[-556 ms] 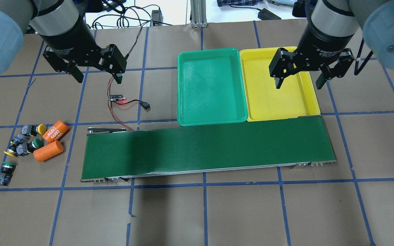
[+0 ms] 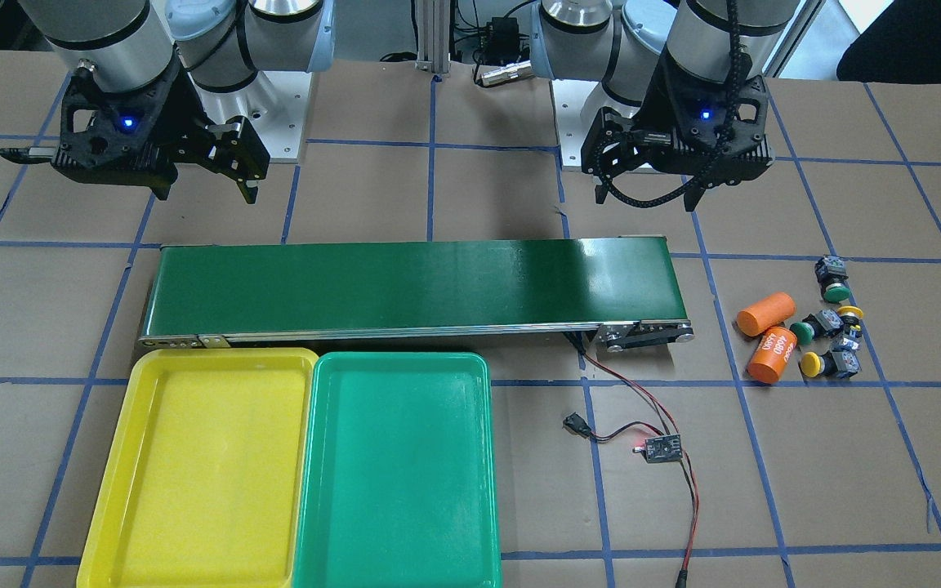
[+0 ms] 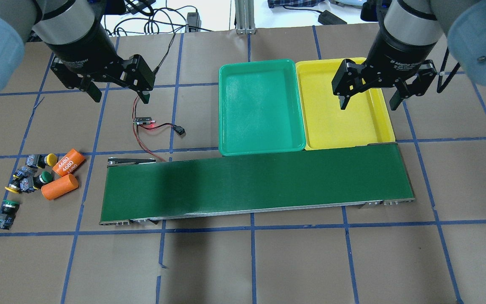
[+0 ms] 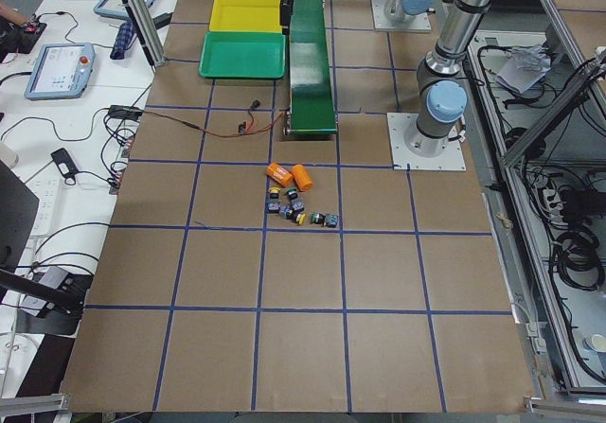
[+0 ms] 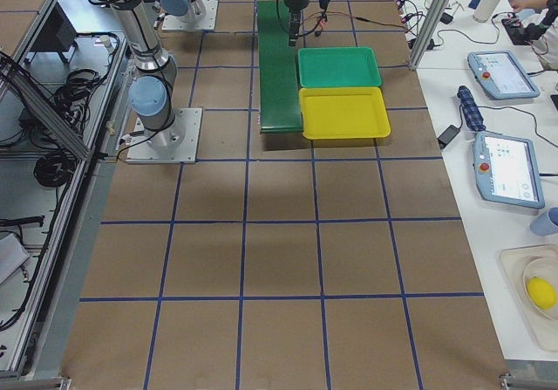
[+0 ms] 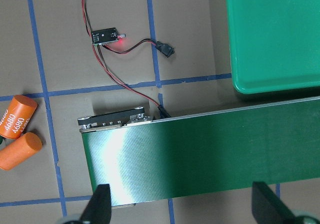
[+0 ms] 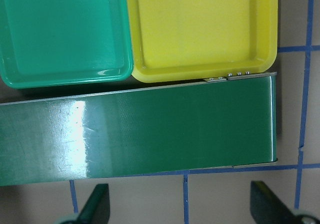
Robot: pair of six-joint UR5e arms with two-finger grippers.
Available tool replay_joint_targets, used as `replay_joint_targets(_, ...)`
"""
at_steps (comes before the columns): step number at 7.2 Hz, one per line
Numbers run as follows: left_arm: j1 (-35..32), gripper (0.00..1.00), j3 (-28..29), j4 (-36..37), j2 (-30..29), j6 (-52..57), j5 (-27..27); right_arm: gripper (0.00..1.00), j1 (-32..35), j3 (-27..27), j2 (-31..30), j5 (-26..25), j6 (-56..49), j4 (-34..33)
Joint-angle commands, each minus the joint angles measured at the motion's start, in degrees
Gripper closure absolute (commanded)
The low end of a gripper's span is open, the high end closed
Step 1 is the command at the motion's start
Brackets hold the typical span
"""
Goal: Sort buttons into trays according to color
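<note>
At the left end of the bench [image 3: 310, 261], well apart from the belt [image 3: 255, 181], the four buttons [image 3: 25, 181] lie in a tight cluster, two with yellow caps and two with green. Two orange cylinders [image 3: 63, 175] sit just beside them. The green tray [image 3: 260, 105] and the yellow tray [image 3: 331, 126] sit empty and touching, on the far side of the belt. Main risk, as I judge it, is crowding: wide fingers coming down on one button could shove its neighbours or set a cylinder rolling. The buttons lie on their sides, so a pinch on a round cap may slip or twist. Second risk: the small board [image 3: 144, 121] with the red light and its loose wires lies near the belt's left end, where a low sweep could snag it. Left gripper [image 3: 120, 96] hangs high, pointing straight down, roughly over the belt's left end by its wrist view, jaws wide and empty, well apart from the buttons. Right gripper [image 3: 368, 103] hangs the same way near the belt's right end and the yellow tray, also wide and empty.
</note>
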Motion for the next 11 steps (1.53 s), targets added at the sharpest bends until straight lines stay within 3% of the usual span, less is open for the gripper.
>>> replay_joint_targets(1,-0.01,0.0,-0.1,-0.03,0.14,0.01,0.0,0.0,0.0,0.09,0.0,0.0,0.0,0.0)
replay_joint_targets(5,1.04,0.0,-2.38,0.05,0.58,1.67,0.7,0.0,0.0,0.09,0.0,0.0,0.0,0.0)
replay_joint_targets(9,10.88,0.0,-4.48,0.32,-0.38,29.58,0.61,0.0,0.0,0.09,0.0,-0.09,0.0,0.0)
replay_joint_targets(10,13.42,0.0,-6.06,2.93,-2.91,33.37,0.7,0.0,0.0,0.09,0.0,-0.09,0.0,0.0)
replay_joint_targets(11,17.88,0.0,-9.73,10.61,-4.85,40.37,0.62,0.0,0.0,0.0,0.0,-0.09,0.0,0.0)
